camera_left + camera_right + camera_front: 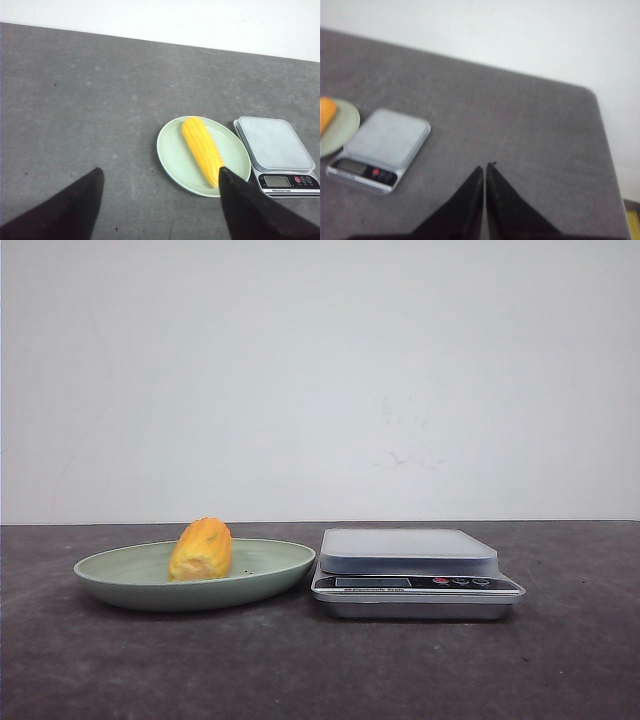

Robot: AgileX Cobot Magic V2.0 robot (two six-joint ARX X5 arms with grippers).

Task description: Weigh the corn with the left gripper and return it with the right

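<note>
The yellow-orange corn (203,549) lies in a pale green plate (120,576) left of a silver kitchen scale (408,551). In the left wrist view the corn (201,148) lies lengthwise on the plate (172,150), with the scale (272,142) beside it. My left gripper (160,172) is open and empty, held above the table short of the plate. My right gripper (485,166) is shut and empty, above bare table off to the side of the scale (385,138). An edge of the corn (326,112) and plate (345,125) shows there. Neither gripper shows in the front view.
The table (320,670) is dark grey, with a white wall behind it. In the right wrist view the table's edge and rounded corner (590,92) show. The scale's display and buttons (415,583) face the front.
</note>
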